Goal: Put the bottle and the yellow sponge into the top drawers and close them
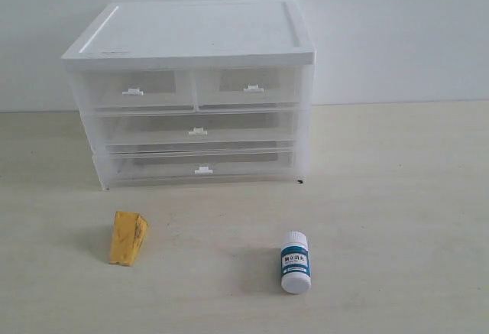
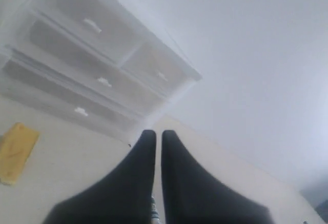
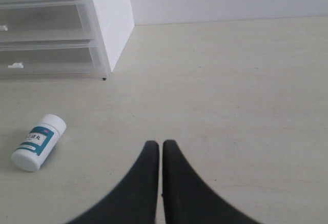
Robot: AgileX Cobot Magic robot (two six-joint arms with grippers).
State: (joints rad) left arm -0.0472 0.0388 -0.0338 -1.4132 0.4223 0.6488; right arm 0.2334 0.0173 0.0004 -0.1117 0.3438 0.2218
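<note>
Right gripper [image 3: 160,144], jaws together and empty, has the bottle [image 3: 39,142] ahead, toward the cabinet [image 3: 110,24]. It looks light, rigid and slick, so pinch across the label. Left gripper [image 2: 155,133], likewise pressed together, has the yellow sponge [image 2: 15,152] ahead: soft, so squeeze its flat sides.

Mustard-yellow sponge [image 1: 127,238]; white, teal-labelled bottle [image 1: 295,262]

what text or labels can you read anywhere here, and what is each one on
Pill bottle: dark characters on a white panel of its blue-teal label, too small and blurred to read in the exterior or right wrist view.
Drawer cabinet: no text; only plain white tab handles.
Yellow sponge: no text, only brownish stains.
Table: no text or signs.
</note>
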